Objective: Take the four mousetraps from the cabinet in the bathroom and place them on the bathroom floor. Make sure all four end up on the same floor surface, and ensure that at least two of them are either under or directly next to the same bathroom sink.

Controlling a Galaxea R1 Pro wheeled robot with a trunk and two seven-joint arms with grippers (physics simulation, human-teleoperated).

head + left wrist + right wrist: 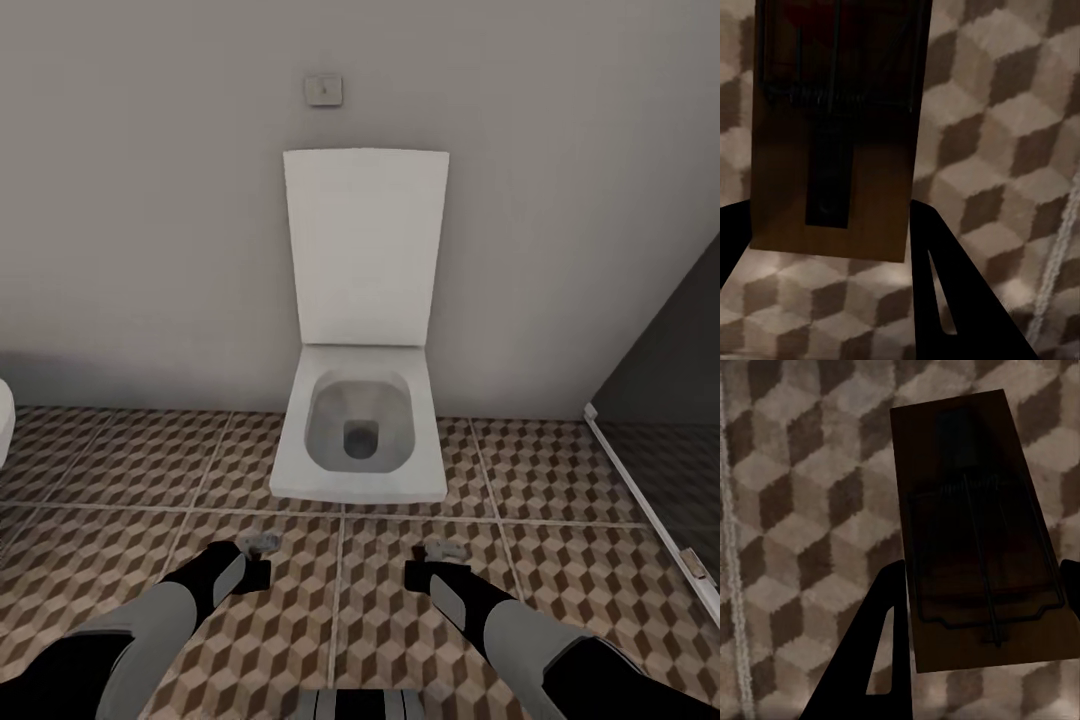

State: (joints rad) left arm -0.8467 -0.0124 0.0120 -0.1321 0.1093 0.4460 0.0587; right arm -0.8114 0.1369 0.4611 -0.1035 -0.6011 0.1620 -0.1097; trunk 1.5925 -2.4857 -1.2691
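Left gripper (262, 556) carries a brown mousetrap (832, 127) clamped between its dark fingers (960, 300), the trap's wire spring and bar facing the wrist camera; right gripper (432, 562) likewise grips a second mousetrap (979, 540), held flat between its fingers (870, 660), wire loop visible on top. In the head view both traps read as small pale-grey bits at the fingertips, left one (264, 543) and right one (443, 549), held low over the bathroom floor (120, 470). Step in hand, by my reading: carrying two traps toward a drop spot, neither yet set down. Facing a white toilet (362, 440) with its lid up against a plain grey wall (150, 200); small switch plate (322, 90) above it. Neither cabinet nor sink identifiable from here; a white rounded edge (4, 415) at the far left is too cropped to name. Next move likely calls for turning the base toward the sink, then lowering each arm until the trap lies flat on the tiles before the fingers part. Floor is cube-pattern tile, brown, beige and white, pale grout lines, level and bare near the arms. Dark glass shower stall (670, 400) at right, with a white sill; keep traps off its darker tiles.
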